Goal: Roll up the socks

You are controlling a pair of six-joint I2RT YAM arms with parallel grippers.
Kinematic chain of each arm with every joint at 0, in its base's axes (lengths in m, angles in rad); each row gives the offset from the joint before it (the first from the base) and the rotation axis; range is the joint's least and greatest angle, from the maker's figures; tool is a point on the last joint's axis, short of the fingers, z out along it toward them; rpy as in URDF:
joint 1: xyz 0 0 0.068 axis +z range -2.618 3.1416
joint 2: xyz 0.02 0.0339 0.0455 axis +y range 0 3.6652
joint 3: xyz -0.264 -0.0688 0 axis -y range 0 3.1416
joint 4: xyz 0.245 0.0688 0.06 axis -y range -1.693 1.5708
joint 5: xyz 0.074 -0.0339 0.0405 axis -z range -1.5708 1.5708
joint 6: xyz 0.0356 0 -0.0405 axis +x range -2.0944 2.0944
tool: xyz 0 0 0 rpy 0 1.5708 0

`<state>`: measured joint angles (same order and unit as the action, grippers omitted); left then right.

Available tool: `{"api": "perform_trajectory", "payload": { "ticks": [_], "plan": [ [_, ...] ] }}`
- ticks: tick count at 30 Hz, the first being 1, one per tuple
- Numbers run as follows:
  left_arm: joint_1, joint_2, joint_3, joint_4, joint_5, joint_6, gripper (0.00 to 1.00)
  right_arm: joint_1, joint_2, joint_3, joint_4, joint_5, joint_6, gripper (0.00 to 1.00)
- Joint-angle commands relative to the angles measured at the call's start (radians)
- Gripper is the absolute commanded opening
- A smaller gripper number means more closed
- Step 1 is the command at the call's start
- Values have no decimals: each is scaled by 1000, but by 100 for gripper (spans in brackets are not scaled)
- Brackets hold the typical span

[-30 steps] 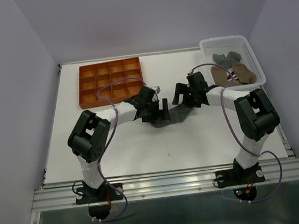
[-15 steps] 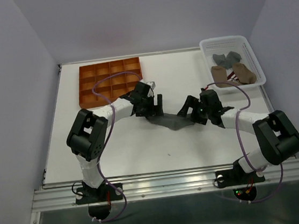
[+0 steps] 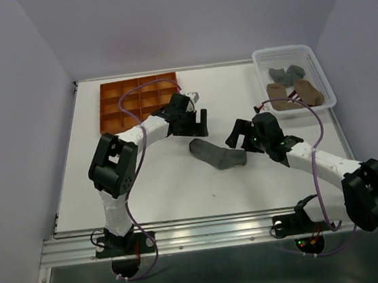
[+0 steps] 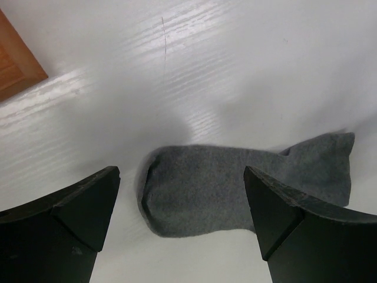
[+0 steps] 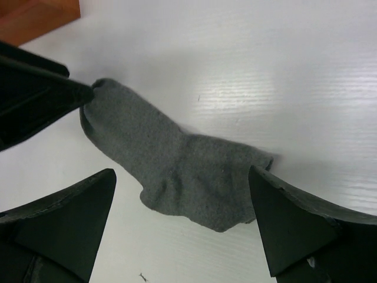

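White table (image 3: pixel 167 185) fills my view, walled in pale lilac, with both arm bases bolted at the near edge. Toward the middle lies one grey sock (image 3: pixel 218 154), flat and slightly bent, alone on the bare surface. The right gripper (image 3: pixel 239 136) hovers just beside its wider end, fingers spread wide and holding nothing. The left gripper (image 3: pixel 196 123) hangs over the narrower end, likewise spread and empty.

To my mind the roll is not yet begun. I would pinch the narrow end low, right at the fabric's edge, and fold it onto itself. Then I would turn it along the length while the other gripper pins the wide end so the sock cannot slide. Tight, square turns matter, since a loose start will likely spring open.

Farther back sit an orange compartment tray (image 3: pixel 140 102) on the left and a white basket (image 3: pixel 290 53) on the right. The basket holds more socks (image 3: pixel 310 92), grey and tan. No writing or brand is legible anywhere.
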<state>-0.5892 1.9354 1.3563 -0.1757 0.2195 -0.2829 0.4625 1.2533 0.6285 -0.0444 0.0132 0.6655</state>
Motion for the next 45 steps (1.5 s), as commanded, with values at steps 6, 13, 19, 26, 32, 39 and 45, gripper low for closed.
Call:
{"api": "perform_trajectory", "payload": {
  "ticks": [6,13,19,26,32,39,45],
  "plan": [
    [-37,-259,-160,-2,-17,-90,99,-1,1,160,-210,213,-124,100],
    [-84,-211,-278,110,49,-176,99,-10,109,201,-178,16,-119,100],
    [-87,-96,-214,149,95,-133,99,-10,156,168,-100,-87,-107,100],
    [-87,19,-82,165,121,-50,99,-10,149,83,-83,-128,-89,100],
    [-89,223,131,130,132,-15,99,-10,103,10,-78,-235,-64,100],
    [-86,368,372,79,179,19,99,7,132,-89,141,-475,-24,100],
    [-84,444,509,73,204,28,99,122,216,-9,233,-461,-52,100]
  ]
}}
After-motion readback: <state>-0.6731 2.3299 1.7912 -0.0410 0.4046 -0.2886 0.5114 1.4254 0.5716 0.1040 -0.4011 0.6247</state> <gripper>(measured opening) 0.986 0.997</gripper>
